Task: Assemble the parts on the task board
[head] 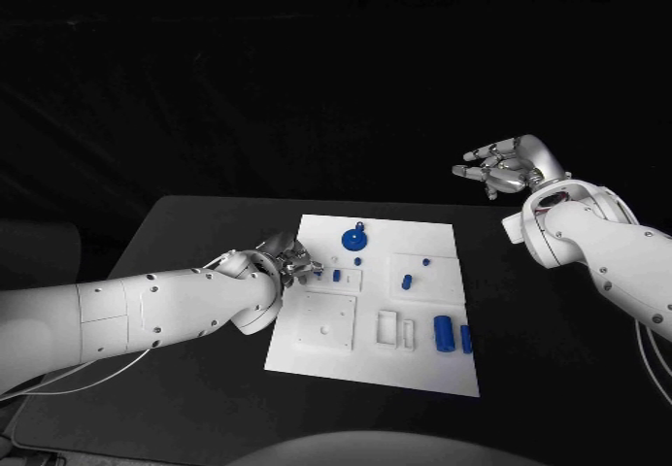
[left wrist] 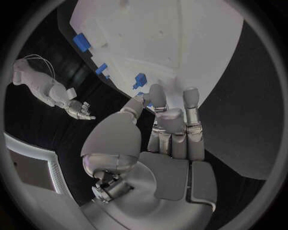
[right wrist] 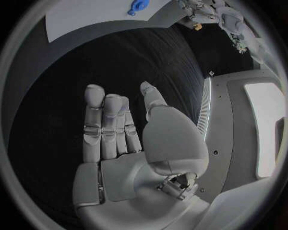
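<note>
The white task board (head: 316, 355) lies in the middle of the table. On it are a round blue part (head: 353, 237), small blue pieces (head: 408, 282) in its middle and blue cylinders (head: 444, 333) near its right edge. My left hand (head: 287, 257) reaches over the board's left edge. Its fingers (left wrist: 191, 103) are nearly closed over the board (left wrist: 174, 33), and the thumb tip lies next to a small blue piece (left wrist: 139, 80); nothing is in the palm. My right hand (head: 504, 165) is raised beyond the table's far right corner. It is open and empty, with the palm (right wrist: 120, 143) bare.
More blue parts (left wrist: 81, 42) stand along the board's far side in the left wrist view. The black table (head: 196, 223) runs around the board on all sides. The right wrist view shows the board's corner (right wrist: 90, 19) with a blue part (right wrist: 137, 5).
</note>
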`<state>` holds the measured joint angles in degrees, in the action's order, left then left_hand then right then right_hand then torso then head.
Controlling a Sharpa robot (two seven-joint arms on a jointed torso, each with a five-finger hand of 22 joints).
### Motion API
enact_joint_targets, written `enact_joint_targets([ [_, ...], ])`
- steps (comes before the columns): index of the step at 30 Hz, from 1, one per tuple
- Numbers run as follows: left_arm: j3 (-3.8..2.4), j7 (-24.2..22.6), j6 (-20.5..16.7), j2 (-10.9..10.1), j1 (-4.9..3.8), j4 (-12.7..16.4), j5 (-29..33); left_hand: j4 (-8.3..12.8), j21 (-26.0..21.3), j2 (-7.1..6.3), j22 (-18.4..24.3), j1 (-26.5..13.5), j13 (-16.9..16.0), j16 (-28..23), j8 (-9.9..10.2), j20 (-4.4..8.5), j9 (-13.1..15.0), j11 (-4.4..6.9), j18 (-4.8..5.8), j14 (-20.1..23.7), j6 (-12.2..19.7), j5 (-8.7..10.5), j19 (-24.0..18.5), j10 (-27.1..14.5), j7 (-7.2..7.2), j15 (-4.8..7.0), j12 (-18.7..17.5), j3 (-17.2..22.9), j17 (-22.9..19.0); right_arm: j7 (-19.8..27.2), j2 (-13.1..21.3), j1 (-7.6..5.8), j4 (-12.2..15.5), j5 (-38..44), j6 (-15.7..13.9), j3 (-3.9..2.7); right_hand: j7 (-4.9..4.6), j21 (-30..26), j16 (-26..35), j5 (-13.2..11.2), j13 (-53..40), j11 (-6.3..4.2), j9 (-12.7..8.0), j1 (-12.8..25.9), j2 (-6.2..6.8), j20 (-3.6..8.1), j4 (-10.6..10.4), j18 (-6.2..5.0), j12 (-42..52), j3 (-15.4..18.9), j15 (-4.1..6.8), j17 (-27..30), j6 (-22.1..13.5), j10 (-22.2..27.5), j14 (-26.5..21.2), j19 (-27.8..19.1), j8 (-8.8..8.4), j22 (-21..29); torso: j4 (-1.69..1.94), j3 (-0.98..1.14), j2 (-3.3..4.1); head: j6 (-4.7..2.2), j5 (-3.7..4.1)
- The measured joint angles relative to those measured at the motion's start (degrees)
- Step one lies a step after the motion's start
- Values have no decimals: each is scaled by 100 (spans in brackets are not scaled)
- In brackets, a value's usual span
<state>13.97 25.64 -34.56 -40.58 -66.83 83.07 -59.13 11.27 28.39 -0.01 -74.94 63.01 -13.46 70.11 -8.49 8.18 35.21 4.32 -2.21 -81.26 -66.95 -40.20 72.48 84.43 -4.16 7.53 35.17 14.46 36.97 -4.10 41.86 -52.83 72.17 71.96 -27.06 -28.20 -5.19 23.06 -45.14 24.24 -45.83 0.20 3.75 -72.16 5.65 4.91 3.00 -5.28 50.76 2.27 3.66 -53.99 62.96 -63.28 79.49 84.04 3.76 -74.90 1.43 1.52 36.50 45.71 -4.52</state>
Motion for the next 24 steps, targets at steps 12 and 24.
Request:
enact_joint_targets([
  [12, 1, 64, 30, 49, 42, -71, -53, -15, 0, -22, 1, 23, 5, 0, -45, 0, 74, 0, 1, 7, -1, 10, 0, 0, 0, -9, 0, 17, -7, 0, -4, 0, -10, -12, 23, 0, 0, 0, 0, 0, 0, 0, 0, 0, 0, 0, 0, 0, 0, 0, 0, 0, 0, 0, 0, 0, 0, 0, 8, -1, 5, 4, 4],
  [24, -14, 67, 25, 99, 79, -140, -111, -14, 0, -22, 2, 23, 5, 0, -79, 0, 99, 0, 1, 7, -1, 11, 0, 0, 0, -11, 20, 17, -7, 0, -9, 0, -14, -16, 38, 0, 0, 0, 0, 0, 5, 0, 0, 0, 0, 0, 0, 0, 0, 0, 0, -1, 0, 0, 0, 0, 0, 0, 17, -2, 7, 3, 15],
])
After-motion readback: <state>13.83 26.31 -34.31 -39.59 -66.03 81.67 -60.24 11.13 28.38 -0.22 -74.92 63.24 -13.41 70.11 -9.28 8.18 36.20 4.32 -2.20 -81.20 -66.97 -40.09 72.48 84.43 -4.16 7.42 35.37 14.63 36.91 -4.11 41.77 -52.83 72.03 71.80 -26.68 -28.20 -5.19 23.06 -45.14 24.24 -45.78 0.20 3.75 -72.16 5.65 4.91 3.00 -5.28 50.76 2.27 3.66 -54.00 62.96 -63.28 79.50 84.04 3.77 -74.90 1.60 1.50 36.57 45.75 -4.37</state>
